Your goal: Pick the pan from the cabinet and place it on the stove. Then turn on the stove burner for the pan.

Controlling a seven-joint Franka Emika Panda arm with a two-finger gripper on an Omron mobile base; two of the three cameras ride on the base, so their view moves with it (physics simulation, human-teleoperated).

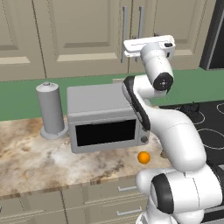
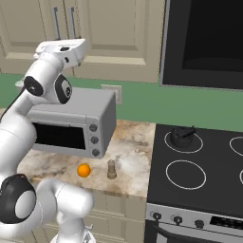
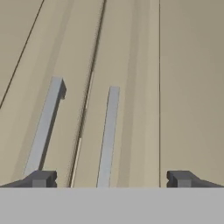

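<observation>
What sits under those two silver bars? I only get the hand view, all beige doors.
Observer: A grey microwave stands on the counter below the cabinet.
Operator: Is a stove nearby?
Observer: Yes, the stove is just right of the microwave.
Operator: Anything on it?
Observer: A small dark pot sits on a back ring.

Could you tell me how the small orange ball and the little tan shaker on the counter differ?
The small orange ball is round and bright orange; the little tan shaker is upright, narrow and dull tan. The ball lies nearer the grey microwave, the shaker nearer the black glass stove. Both rest on the marbled counter, apart from each other.
</observation>
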